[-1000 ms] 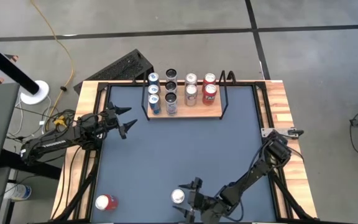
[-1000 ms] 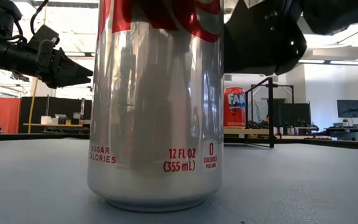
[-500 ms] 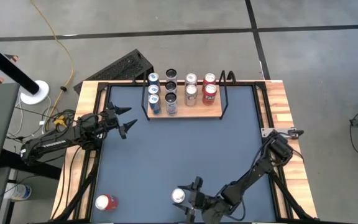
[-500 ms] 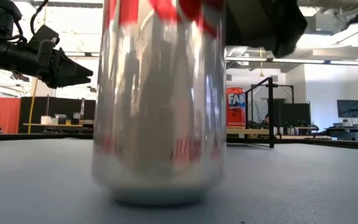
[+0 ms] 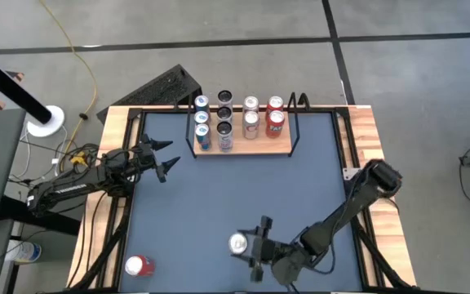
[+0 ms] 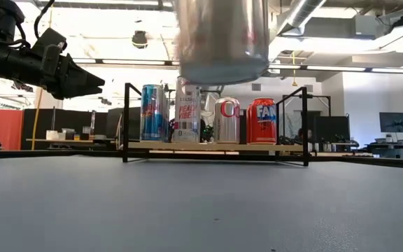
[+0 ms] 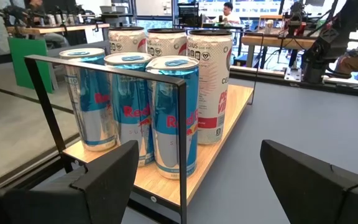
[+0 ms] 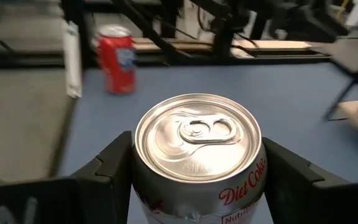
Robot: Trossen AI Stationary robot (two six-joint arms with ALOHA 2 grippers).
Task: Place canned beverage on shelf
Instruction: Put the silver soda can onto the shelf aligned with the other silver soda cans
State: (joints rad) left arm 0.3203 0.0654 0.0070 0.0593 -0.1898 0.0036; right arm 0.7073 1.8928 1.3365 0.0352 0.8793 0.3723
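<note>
- We see the silver can (image 8: 197,146), a Diet Coke with red lettering on its side and a plain aluminium top with the pull tab intact, standing upright between the fingers of the right gripper (image 5: 250,246).
- The right gripper's two dark fingers (image 8: 114,163) press against opposite sides of the can, so it is clamped on it.
- In the low view the can's rounded bottom (image 6: 221,42) hangs clear above the grey-blue tabletop (image 6: 201,203), touching nothing below.
- From above, the can (image 5: 238,242) sits over the near middle of the table, well apart from the shelf (image 5: 243,147) at the far edge.
- The shelf is a light-wood board in a thin black frame; it already carries blue Red Bull cans (image 7: 173,115), tall white cans (image 7: 209,81), two silver cans and two red cans.
- A separate red can (image 5: 138,265) stands at the near left corner of the table.
- The left gripper (image 5: 165,158) hovers at the left side of the table, just left of the shelf, its fingers spread apart and holding nothing.
</note>
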